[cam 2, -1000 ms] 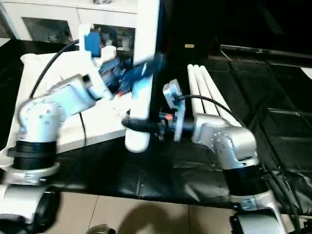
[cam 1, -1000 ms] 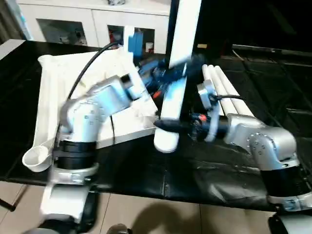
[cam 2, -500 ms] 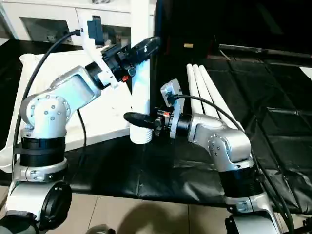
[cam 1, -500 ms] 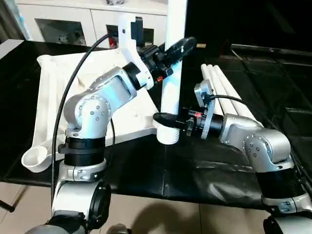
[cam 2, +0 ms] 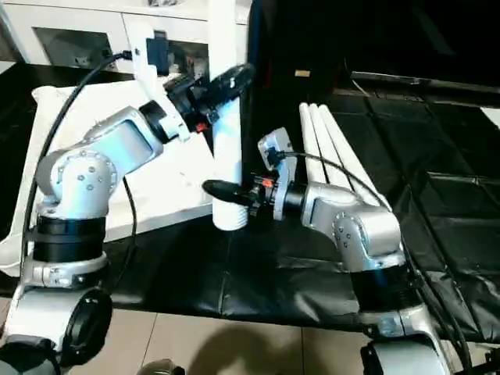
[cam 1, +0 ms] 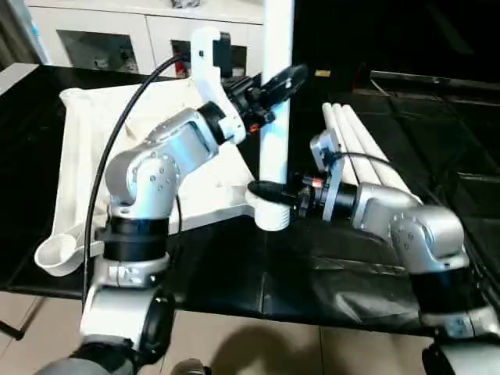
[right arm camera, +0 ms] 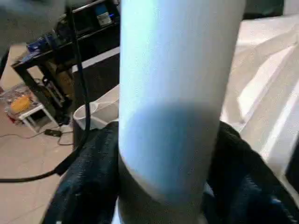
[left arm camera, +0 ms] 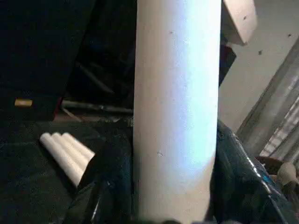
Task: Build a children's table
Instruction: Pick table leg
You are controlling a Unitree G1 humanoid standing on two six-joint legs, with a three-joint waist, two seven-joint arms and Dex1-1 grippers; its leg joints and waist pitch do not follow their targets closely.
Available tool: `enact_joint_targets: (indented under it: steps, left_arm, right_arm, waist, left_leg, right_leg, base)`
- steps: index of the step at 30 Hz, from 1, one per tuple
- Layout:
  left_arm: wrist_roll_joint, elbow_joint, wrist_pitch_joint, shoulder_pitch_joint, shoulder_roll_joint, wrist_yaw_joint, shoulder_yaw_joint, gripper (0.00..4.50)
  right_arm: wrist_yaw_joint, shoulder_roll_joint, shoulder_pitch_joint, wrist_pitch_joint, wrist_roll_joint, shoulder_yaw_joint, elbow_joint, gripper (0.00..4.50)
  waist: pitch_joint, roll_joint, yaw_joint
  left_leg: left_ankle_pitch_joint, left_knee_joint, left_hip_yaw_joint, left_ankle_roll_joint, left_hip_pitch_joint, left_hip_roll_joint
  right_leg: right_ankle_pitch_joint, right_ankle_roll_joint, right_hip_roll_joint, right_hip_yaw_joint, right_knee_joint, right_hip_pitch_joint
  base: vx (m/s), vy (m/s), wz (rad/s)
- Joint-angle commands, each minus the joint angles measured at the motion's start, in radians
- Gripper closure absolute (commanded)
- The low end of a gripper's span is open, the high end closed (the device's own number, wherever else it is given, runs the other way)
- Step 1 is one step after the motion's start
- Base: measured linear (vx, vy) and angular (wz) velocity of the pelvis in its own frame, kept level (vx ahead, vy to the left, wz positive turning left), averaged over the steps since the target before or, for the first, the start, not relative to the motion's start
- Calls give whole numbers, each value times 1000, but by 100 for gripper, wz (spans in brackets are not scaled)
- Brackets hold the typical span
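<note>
**A:** Both grippers close around one upright leg [cam 1: 275, 94]: the left gripper [cam 1: 275, 82] clamps it high, the right gripper [cam 1: 266, 191] near its threaded lower end, at the tabletop [cam 1: 86, 156]'s near corner.

**B:** The trick now?

**A:** Likely keeping the leg plumb over the corner socket, then turning it to screw it in. Three spare legs [cam 1: 355, 148] lie just beside the right arm, on the black table [cam 1: 312, 273].

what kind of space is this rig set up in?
Probably an indoor lab or demo room staged like a home. The work surface is draped in black sheeting, a white cabinet with glass doors stands behind it, and the right wrist view shows a tiled floor with a cluttered shelf.
</note>
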Motion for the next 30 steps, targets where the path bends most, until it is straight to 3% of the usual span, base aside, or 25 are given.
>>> enact_joint_targets:
  steps: [1, 3, 5, 7, 12, 16, 30]
  left_arm:
    - [11, 0, 3, -26, 8, -17, -10, 272]
    - [11, -1, 4, -27, 8, -20, -10, 272]
    - [12, -3, 6, -30, 13, -40, -19, 273]
    - [11, 0, 6, -31, 16, -46, -22, 273]
    - [-3, -6, 12, -32, 22, -70, -31, 273]
    - [-23, -29, 32, -26, 28, -129, -54, 273]
    - [-44, -47, 47, -36, 18, -181, -65, 273]
  right_arm:
    - [1, -23, -19, 32, 14, -34, 15, 153]
    - [7, -26, -20, 39, 22, -37, 16, 145]
    - [39, -36, -25, 76, 57, -56, 21, 132]
    - [60, -44, -27, 93, 76, -60, 19, 118]
    - [86, -72, -31, 105, 70, -43, 23, 76]
    - [123, -97, -28, 145, 84, -24, 16, 74]
    - [168, -98, -7, 125, 74, 18, -10, 74]
  waist:
    - [-91, -5, -1]
    - [-90, -4, -1]
    - [-90, -13, 0]
    - [-89, -11, 1]
    - [-89, -16, 2]
    - [-89, -16, 3]
    - [-90, -15, 2]
  left_leg:
    - [-56, -55, -8, 5, 6, 27]
    - [-49, -54, -8, 9, 4, 27]
    - [-44, -54, -6, 20, 4, 28]
    - [-47, -55, -6, 20, 4, 29]
    - [-43, -54, -5, 18, 3, 28]
    - [-34, -53, -5, 22, 3, 27]
    - [-39, -52, -5, 24, 1, 28]
  right_leg:
    - [-90, -158, -74, 51, -67, 69]
    - [-77, -163, -75, 52, -67, 69]
    - [-83, -169, -77, 52, -67, 68]
    - [-93, -168, -78, 51, -67, 69]
    - [-116, -153, -79, 52, -70, 69]
    - [-116, -155, -78, 51, -69, 68]
    - [-110, -160, -78, 51, -68, 69]
  base:
    - [0, 0, 0]
    - [0, 0, 0]
    - [0, 0, 0]
    - [0, 0, 0]
    - [0, 0, 0]
    - [0, 0, 0]
    - [0, 0, 0]
